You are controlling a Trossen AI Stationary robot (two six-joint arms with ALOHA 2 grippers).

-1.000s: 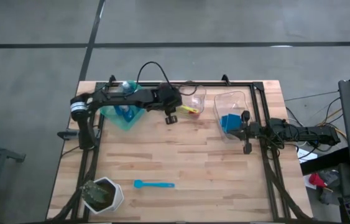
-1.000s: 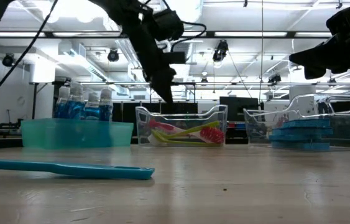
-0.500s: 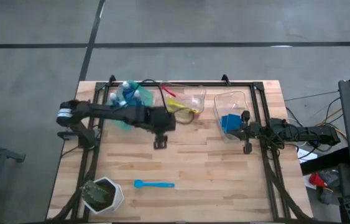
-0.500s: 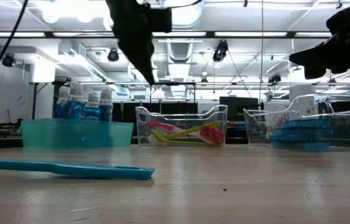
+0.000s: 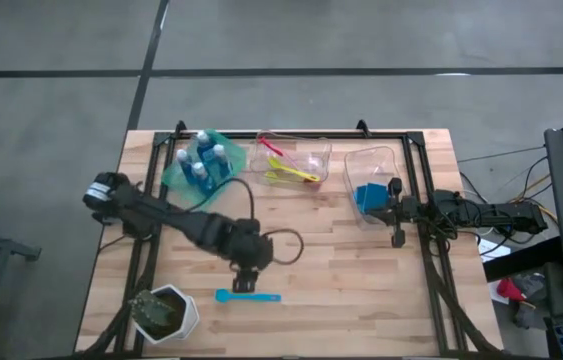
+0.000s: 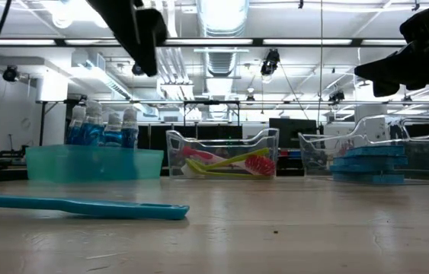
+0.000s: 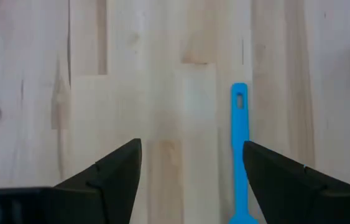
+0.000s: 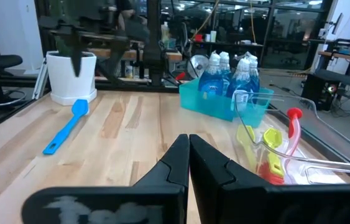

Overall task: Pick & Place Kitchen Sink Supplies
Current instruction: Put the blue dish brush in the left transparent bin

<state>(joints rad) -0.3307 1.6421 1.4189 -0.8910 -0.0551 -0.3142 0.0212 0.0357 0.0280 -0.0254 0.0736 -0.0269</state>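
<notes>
1. Here, the wooden table point(image 5: 341, 270) is carrying everything, and the left gripper point(image 5: 242, 284) is hanging over its near middle part, with its fingers point(image 7: 106, 174) standing wide apart and holding nothing.
2. The right gripper point(image 5: 397, 240) is waiting far to the right of the left one, at the table's right rail, and its fingers point(image 8: 184, 158) are pressing together with nothing between them.
3. The white pot with a plant point(image 5: 165, 313) is sitting to the left of the left gripper, at the near left corner.
4. The teal bin point(image 5: 183, 178) is standing behind the left gripper and to its left, and the bottles of blue liquid point(image 5: 204, 160) are standing upright inside it.
5. The clear bin point(image 5: 313, 160) is lying behind the left gripper, a little to its right, and it is holding the yellow-green brush point(image 5: 291, 172) and a pink brush point(image 6: 199, 154).
6. Another clear bin point(image 5: 376, 165) is resting just beside the right gripper, with the blue sponges point(image 5: 369, 196) lying inside.
7. The teal brush point(image 5: 247, 296) is lying flat on the table just below the left gripper; in the left wrist view its handle point(image 7: 239, 149) is showing near the inner edge of one finger, not touching it.
</notes>
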